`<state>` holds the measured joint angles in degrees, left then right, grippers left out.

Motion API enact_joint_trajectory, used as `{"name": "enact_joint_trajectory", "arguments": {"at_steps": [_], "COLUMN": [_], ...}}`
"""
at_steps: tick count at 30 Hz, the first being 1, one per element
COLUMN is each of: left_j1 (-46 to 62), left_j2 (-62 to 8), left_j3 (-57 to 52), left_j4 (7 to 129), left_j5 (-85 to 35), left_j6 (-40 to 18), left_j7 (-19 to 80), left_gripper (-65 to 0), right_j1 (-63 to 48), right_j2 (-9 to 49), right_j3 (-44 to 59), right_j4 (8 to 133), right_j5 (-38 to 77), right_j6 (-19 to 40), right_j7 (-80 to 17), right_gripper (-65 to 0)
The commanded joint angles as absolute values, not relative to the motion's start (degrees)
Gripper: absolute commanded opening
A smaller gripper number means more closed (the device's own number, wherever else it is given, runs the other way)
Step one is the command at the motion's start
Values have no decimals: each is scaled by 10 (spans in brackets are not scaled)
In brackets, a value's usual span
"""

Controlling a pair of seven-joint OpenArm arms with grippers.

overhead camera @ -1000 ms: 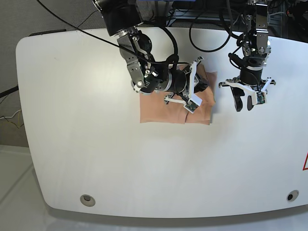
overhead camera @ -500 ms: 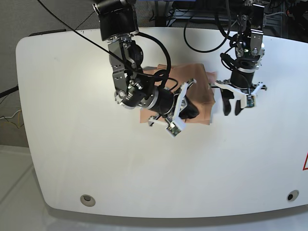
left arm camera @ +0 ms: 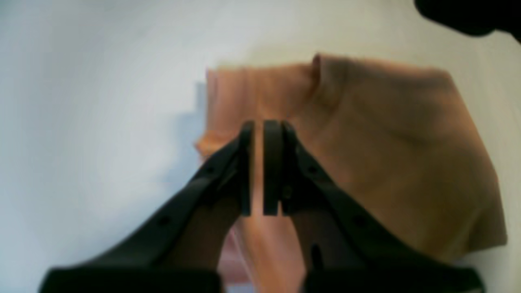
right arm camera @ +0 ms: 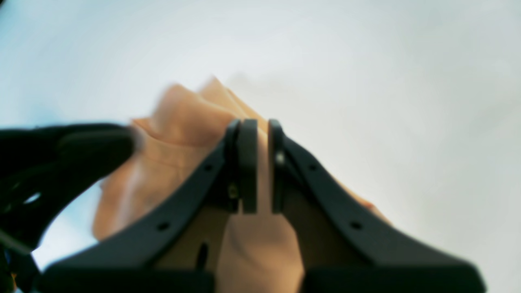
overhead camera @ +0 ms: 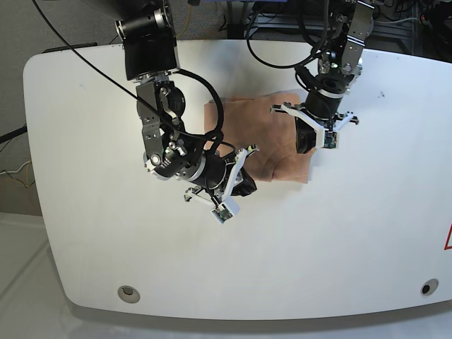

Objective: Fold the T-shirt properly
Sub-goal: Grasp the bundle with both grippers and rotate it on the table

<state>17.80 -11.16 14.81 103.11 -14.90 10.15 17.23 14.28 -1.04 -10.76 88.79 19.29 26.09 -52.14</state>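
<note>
The T-shirt [overhead camera: 265, 138] is lying near the middle of the white table [overhead camera: 92, 233], toward its far side, and it is looking partly folded: a compact peach block with layers stacked over each other, no sleeves spread out. Judging from that, the early folds are done and at least one more fold, or a squaring-up, is remaining, since the outline is uneven.

Going left to right in the base view, the right gripper [overhead camera: 240, 185] is coming first. Its arm is reaching down from the far edge, bending at the elbow and pointing toward the near side, with the wrist angled across the shirt's near-left corner. In its wrist view the jaws are standing nearly together with a strip of peach cloth showing between them, but it is empty, above the shirt (the blur is leaving the exact hem unclear).

Further right, the left gripper [overhead camera: 307, 141] is hanging from an arm dropping steeply from the far edge over the shirt's right side. Its jaws are also drawn almost together, holding nothing above the shirt.
</note>
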Motion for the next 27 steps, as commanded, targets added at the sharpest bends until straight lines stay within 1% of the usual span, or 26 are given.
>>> {"name": "enact_joint_trajectory", "arguments": {"at_steps": [1, 9, 13, 17, 22, 27], "left_j1": [174, 182, 184, 187, 196, 194], "left_j2": [-115, -114, -109, -89, -72, -70], "left_j3": [166, 223, 243, 245, 245, 244], "left_j4": [1044, 1041, 1040, 1038, 1012, 983], "left_j5": [-147, -150, -150, -150, -149, -150], "left_j6": [112, 174, 177, 178, 178, 178], "left_j7": [160, 160, 160, 160, 160, 159], "left_gripper": [-636, -636, -636, -636, -636, -636], "right_j1": [167, 172, 182, 185, 198, 199], "right_j2": [-6, -7, -7, -7, -7, -5], "right_j3": [-106, -108, -109, -117, -129, -142], "right_j4": [868, 831, 812, 781, 735, 706], "right_j5": [197, 196, 196, 196, 196, 196], "right_j6": [263, 268, 268, 268, 268, 269], "right_j7": [-509, -507, -497, -472, -448, -430], "right_gripper": [-608, -608, -608, -608, -608, -608]}}
